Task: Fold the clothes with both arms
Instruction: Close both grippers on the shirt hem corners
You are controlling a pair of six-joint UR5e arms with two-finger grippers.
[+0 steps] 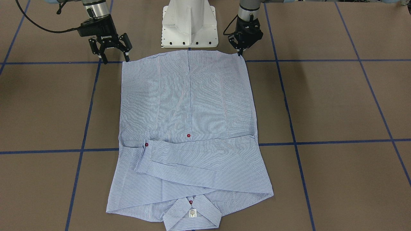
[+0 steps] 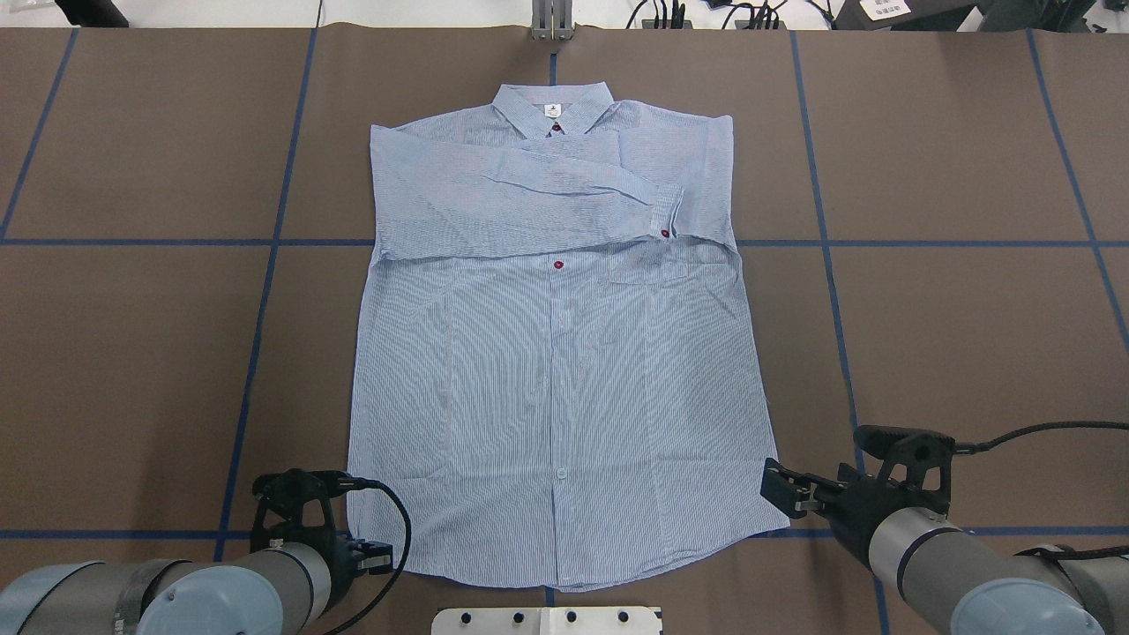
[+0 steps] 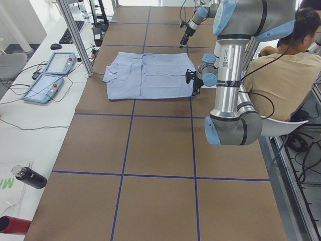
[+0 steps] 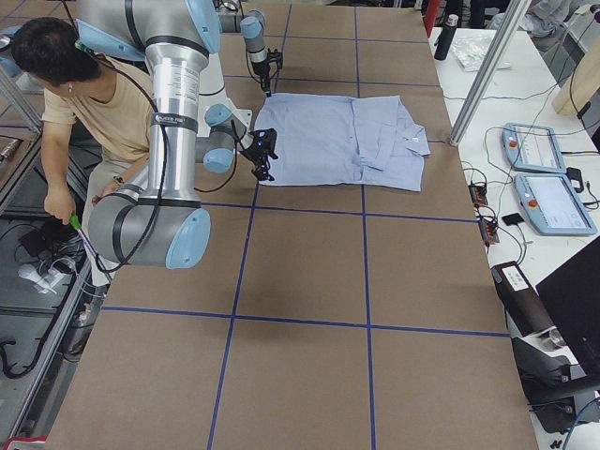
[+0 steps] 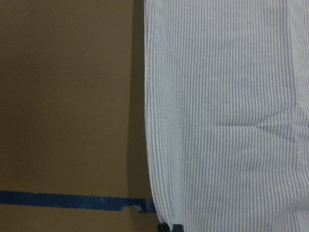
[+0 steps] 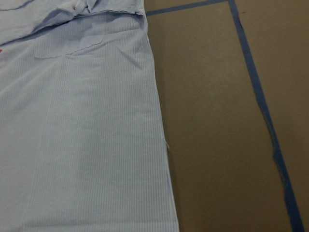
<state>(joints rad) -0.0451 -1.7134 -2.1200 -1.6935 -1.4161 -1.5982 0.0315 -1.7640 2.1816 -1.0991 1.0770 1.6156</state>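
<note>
While the shirt [image 1: 189, 106] lies flat, the right tool [image 1: 115, 57] gapes empty beside its hem; the left tool [image 1: 240, 51] is closed on a corner of the hem.

Pale blue with fine white pinstripes all over the large long-sleeved button-up fabric shirt [image 2: 556, 370]. Dark red on three of its small round buttons [image 2: 557, 264], white on the little square neck label [image 1: 192, 213]. Flat cardboard brown across the broad table [image 2: 953, 335], gridded with dark-blue tape lines [image 2: 132, 241]. Silver-grey tubing and light-blue joint caps on the left arm [image 3: 231, 75] and right arm [image 4: 176, 103]. Black on the left end effector [image 1: 240, 51], right end effector [image 1: 114, 59] and thin cables [image 1: 41, 29]. White on the metal pedestal base [image 1: 189, 24].
</note>
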